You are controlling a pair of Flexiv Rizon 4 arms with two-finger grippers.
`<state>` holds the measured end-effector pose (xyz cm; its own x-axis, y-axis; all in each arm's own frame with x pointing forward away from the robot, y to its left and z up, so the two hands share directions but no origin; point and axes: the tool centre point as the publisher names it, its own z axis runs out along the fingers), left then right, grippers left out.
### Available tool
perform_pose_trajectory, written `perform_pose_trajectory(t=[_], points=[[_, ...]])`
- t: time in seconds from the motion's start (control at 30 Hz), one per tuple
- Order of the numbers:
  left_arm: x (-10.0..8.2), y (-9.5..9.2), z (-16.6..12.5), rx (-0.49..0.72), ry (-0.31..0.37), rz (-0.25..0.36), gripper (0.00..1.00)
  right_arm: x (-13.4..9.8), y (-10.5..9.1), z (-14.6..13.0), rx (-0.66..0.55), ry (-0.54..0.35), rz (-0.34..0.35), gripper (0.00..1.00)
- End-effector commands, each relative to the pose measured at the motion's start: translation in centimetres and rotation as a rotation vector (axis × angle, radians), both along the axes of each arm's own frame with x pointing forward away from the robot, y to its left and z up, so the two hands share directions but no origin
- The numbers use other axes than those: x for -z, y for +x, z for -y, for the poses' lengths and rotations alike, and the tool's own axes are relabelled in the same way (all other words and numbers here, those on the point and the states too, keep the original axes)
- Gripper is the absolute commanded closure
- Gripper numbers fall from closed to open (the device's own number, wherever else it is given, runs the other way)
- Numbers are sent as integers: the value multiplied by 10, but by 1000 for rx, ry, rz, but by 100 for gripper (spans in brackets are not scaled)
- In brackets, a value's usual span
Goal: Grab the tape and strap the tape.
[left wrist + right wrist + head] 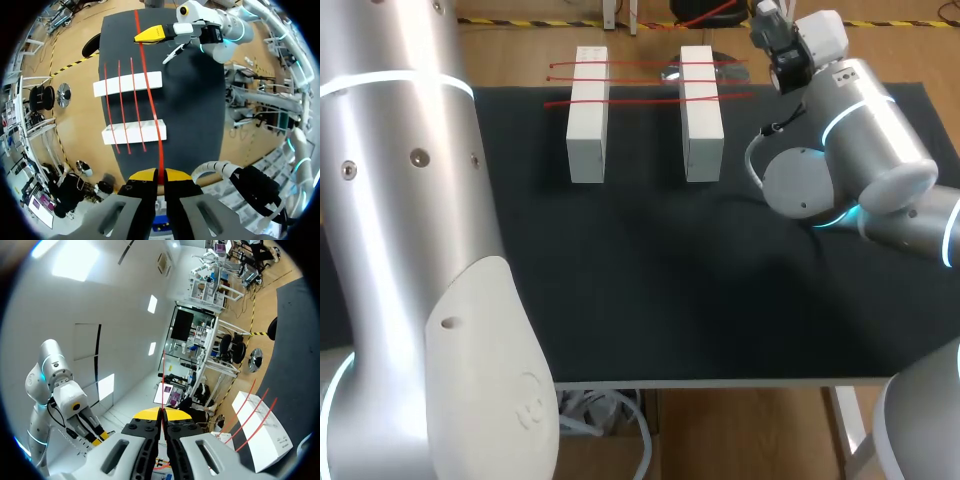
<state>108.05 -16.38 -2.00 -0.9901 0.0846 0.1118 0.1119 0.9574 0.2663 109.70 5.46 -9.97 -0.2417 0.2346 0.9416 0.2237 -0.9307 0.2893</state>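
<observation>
Two white blocks (587,115) (701,115) stand side by side at the back of the black mat, with three red tape strips (640,98) laid across them. In the left wrist view another red tape strand (149,95) runs taut above the blocks (127,84) (134,131). One end is pinched in my left gripper (160,174); the other end is in my right gripper (150,34) beyond the blocks. In the right wrist view the right gripper (162,414) is shut on that thin red strand (163,380). The left gripper is hidden in the head view.
The black mat (670,280) covers most of the table and is bare in front of the blocks. My left arm (410,240) fills the near left of the head view. My right arm's elbow (865,150) hangs over the mat's right side.
</observation>
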Motion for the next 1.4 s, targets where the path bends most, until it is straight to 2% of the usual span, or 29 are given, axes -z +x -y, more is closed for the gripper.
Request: perform_pose_trajectory(t=[0.03, 0.37, 0.53, 0.9, 1.13, 1.23, 1.27, 1.4], points=[[-2, 7, 7, -130, 64, -441, 100, -1, 0, 0, 0, -2, -3, 100], [0, 7, 16, -124, 66, -409, 100, -1, 0, 0, 0, -2, -3, 100], [1, 7, 18, -129, 67, -417, 100, -1, 0, 0, 0, -2, -3, 100], [-1, -3, -4, -254, 55, -419, 100, -1, 0, 0, 0, -2, -3, 100], [1, -4, -1, -253, 47, -426, 100, -1, 0, 0, 0, -2, -3, 100], [0, -4, 0, -236, 49, -417, 100, -1, 0, 0, 0, -2, -3, 100], [1, -3, 0, -221, 40, -394, 100, -1, 0, 0, 0, -2, -3, 100], [1, -3, 0, -221, 40, -394, 100, -1, 0, 0, 0, -2, -3, 100]])
